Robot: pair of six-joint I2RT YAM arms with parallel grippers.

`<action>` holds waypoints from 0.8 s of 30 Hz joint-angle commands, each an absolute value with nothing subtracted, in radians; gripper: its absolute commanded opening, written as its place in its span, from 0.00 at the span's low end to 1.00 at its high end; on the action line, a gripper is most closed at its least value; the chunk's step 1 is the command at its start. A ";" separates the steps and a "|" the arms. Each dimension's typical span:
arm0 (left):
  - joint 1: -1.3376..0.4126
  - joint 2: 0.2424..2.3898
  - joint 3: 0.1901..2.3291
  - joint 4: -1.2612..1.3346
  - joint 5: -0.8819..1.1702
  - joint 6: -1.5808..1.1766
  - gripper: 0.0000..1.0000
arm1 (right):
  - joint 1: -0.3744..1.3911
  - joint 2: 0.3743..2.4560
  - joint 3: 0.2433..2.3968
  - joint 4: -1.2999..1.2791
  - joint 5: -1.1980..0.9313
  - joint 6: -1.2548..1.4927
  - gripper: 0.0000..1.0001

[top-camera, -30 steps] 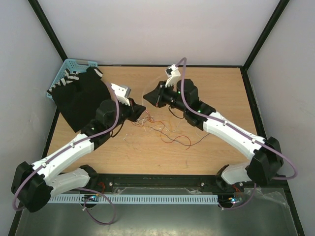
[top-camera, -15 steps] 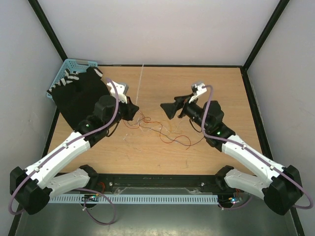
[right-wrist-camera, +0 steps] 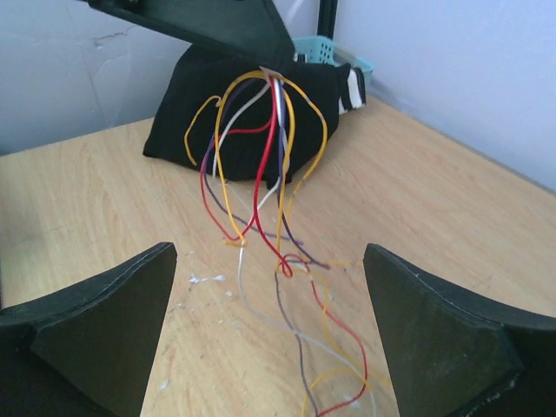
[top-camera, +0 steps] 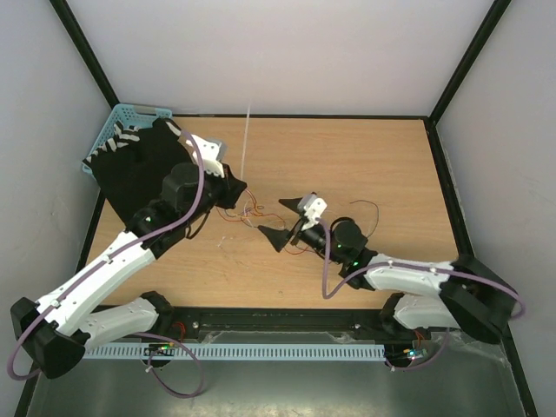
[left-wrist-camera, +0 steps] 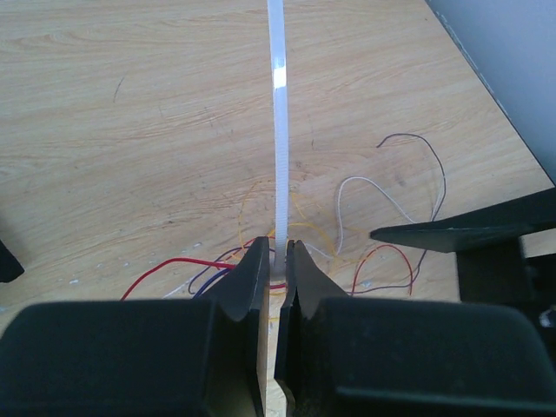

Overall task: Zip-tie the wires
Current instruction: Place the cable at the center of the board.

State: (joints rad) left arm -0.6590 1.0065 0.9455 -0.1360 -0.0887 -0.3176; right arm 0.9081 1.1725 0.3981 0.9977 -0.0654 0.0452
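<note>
In the left wrist view my left gripper (left-wrist-camera: 278, 256) is shut on the base of a white zip tie (left-wrist-camera: 277, 130), whose strap stands straight up. The top view shows that gripper (top-camera: 236, 193) at centre left with the strap (top-camera: 246, 143) rising above it. A bundle of thin red, yellow, white and purple wires (right-wrist-camera: 261, 156) hangs from the tie down onto the table, where they spread out (top-camera: 254, 211). My right gripper (top-camera: 278, 221) is well above the table just right of them. Its jaws (right-wrist-camera: 269, 287) are open wide, facing the hanging wires and holding nothing.
A black cloth (top-camera: 143, 174) lies at the back left, partly over a light blue basket (top-camera: 117, 126). One loose wire end (top-camera: 369, 207) loops on the table to the right. White walls with black corner posts (top-camera: 465, 61) enclose the wooden table (top-camera: 391, 156).
My right gripper has opened wide, pulled away from the left gripper and swung down toward the near side. The zip tie strap now stands upright in my left gripper.
</note>
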 commanded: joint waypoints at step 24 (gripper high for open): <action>-0.746 0.832 1.006 -0.212 -0.112 -0.337 0.00 | 0.979 1.861 0.629 1.704 0.318 -0.025 0.99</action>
